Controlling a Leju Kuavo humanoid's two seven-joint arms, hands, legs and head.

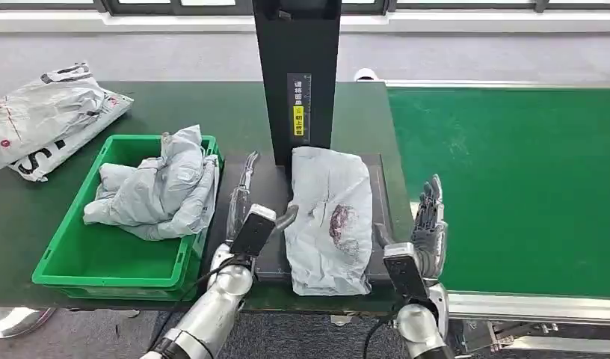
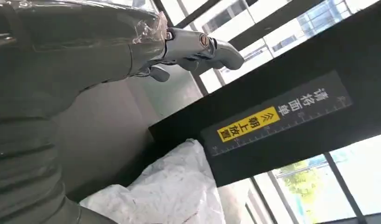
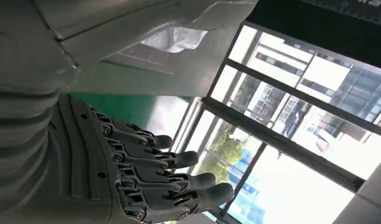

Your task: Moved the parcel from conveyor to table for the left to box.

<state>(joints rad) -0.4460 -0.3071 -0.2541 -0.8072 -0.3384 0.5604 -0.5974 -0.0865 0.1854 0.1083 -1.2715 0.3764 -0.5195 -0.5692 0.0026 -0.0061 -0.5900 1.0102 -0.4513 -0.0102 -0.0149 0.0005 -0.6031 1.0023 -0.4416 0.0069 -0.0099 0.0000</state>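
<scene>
While the grey parcel (image 1: 330, 218) lies flat on the black platform (image 1: 266, 187) at the foot of the dark post (image 1: 298, 75), your left hand (image 1: 244, 196) and right hand (image 1: 429, 221) flank it, fingers straight, grasping nothing; note the green bin (image 1: 70, 258) of bags (image 1: 160, 191) left of the platform.

Left hand (image 2: 76, 60) fills much of the frame: grey ribbed cover, fingers extended, tips free of any object. Bit of clear plastic film (image 2: 153, 25) at the finger base. Below the hand, pale crinkled parcel (image 2: 170, 191), lying against a black post (image 2: 291, 107). Post carries a yellow label (image 2: 248, 123) and a ruled scale strip. Bright windows (image 2: 319, 186) behind
</scene>
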